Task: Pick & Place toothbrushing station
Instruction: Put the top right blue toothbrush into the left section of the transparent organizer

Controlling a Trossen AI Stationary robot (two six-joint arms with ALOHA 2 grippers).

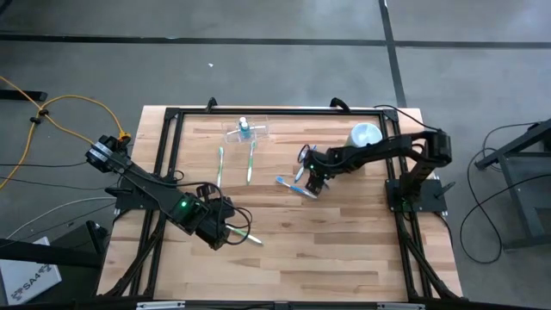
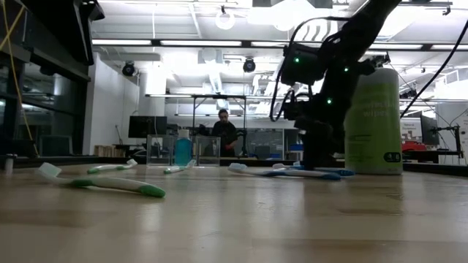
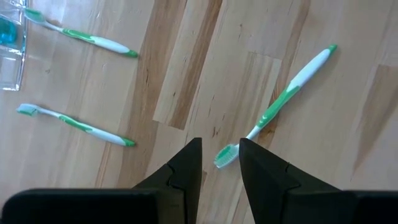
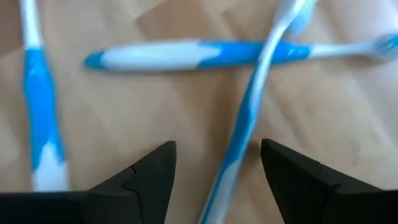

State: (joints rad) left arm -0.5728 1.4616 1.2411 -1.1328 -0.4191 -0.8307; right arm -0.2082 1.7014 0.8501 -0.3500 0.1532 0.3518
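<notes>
Station (image 1: pixel 246 131) at far edge of bench (image 1: pixel 344 241), centre, clear holder with blue item inside; two green brushes (image 1: pixel 250 161) lie just before it. Left pincer (image 3: pixel 220 163) high over third green brush (image 3: pixel 283 102), jaws narrowly parted about bristle head, nothing gripped. Right pincer (image 4: pixel 214 167) wide apart over crossed blue brushes (image 4: pixel 193 54), empty.

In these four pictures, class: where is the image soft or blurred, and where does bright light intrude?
Right wrist view: the blue toothbrushes are blurred. Low view: ceiling lights glare, and the near table is soft. Left wrist view: the green toothbrush is crisp.
</notes>
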